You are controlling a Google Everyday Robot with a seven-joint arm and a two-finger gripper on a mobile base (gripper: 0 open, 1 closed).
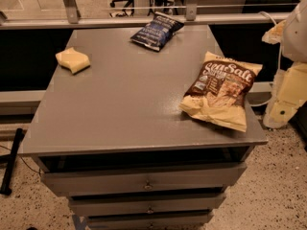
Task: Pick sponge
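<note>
The sponge is a small pale yellow block with a wavy bent edge. It lies on the grey cabinet top near the far left edge. My gripper hangs off the right side of the cabinet, beyond the table edge and well above it, far from the sponge. It holds nothing that I can see.
A large cream "Sea Salt" chip bag lies at the right front of the top. A dark blue chip bag lies at the far middle. Drawers are below the front edge. A rail and glass wall run behind.
</note>
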